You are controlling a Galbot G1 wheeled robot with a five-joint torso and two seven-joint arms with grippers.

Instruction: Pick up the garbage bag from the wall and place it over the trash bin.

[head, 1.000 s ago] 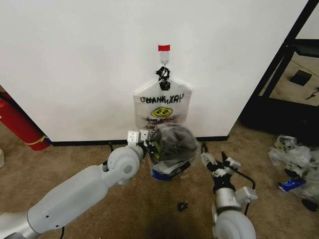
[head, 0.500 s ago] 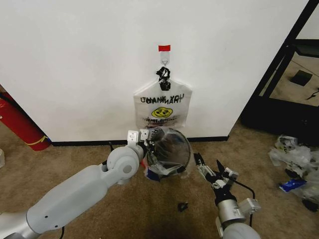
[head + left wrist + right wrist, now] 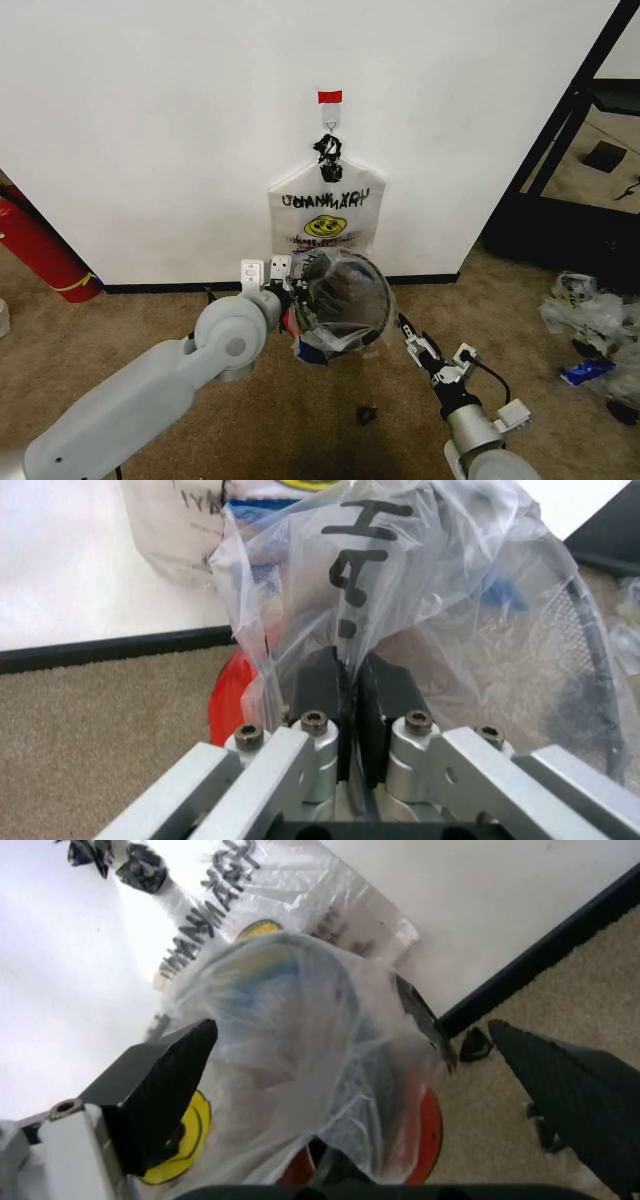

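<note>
The garbage bag [image 3: 345,300], thin and see-through with blue patches, is draped over the trash bin [image 3: 322,352], a black wire-mesh bin with a red base standing on the carpet by the wall [image 3: 150,120]. My left gripper [image 3: 295,292] is at the bin's left side, shut on a fold of the bag. In the left wrist view its fingers [image 3: 385,694] pinch the film [image 3: 400,577] beside the red base [image 3: 232,705]. My right gripper [image 3: 428,340] hangs open to the right of the bin, apart from it. Its wrist view looks across at the bag [image 3: 300,1012] and bin [image 3: 428,1129].
A second white smiley bag [image 3: 325,215] hangs from the hook under the red tape [image 3: 329,96]. A red cylinder [image 3: 40,250] leans at the left. A black frame [image 3: 570,120] and a heap of plastic wrappers [image 3: 590,310] are on the right. A small black scrap [image 3: 367,413] lies on the carpet.
My right gripper has pulled back from the bin toward me and lower. My left gripper keeps its hold, shifted slightly left, and the bag now sits wider over the bin.
</note>
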